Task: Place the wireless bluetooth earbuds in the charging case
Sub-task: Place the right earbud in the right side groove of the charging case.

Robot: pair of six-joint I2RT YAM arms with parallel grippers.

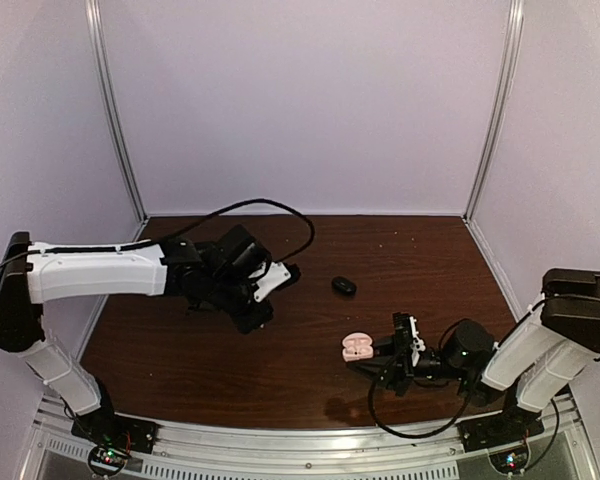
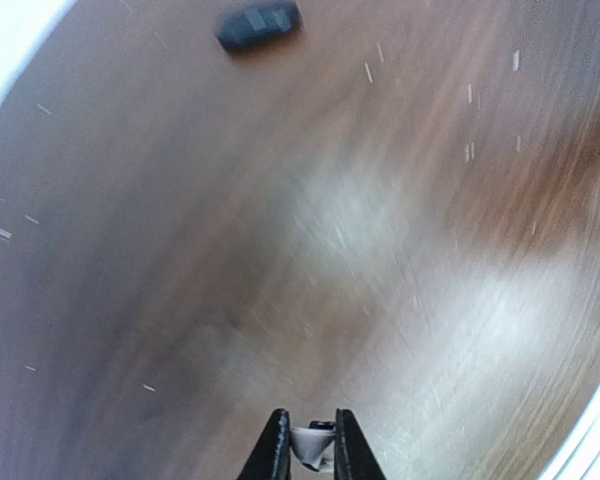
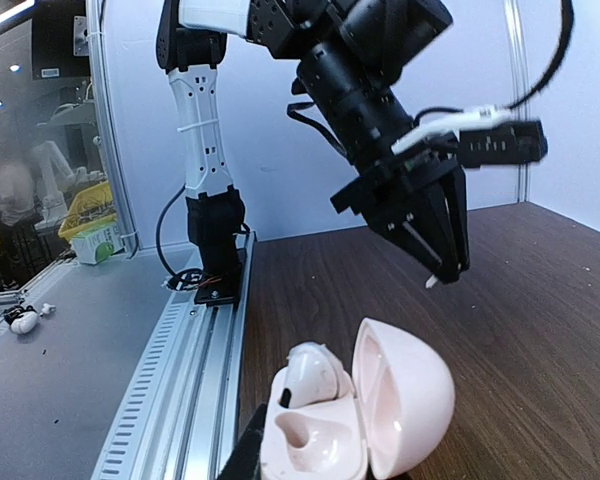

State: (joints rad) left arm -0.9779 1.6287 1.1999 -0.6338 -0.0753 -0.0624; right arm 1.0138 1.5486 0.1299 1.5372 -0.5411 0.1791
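Observation:
An open pale pink charging case [image 3: 365, 420] is held above the table near the front; it also shows in the top view [image 1: 357, 347]. One white earbud [image 3: 315, 375] sits in its far slot, and the near slot [image 3: 305, 437] is empty. My right gripper [image 1: 375, 357] is shut on the case, with one black finger [image 3: 242, 455] against its front side. My left gripper [image 2: 312, 440] is shut on a second white earbud [image 2: 316, 447] and hangs above the table, left of and beyond the case [image 3: 442, 262]. The earbud's stem tip [image 3: 432, 283] pokes out below the fingers. No black earbuds are in view.
A closed black oval case [image 1: 343, 286] lies on the brown table beyond the pink case; it also shows in the left wrist view [image 2: 259, 25]. A metal rail [image 3: 180, 370] runs along the table's near edge. White walls enclose the back and sides.

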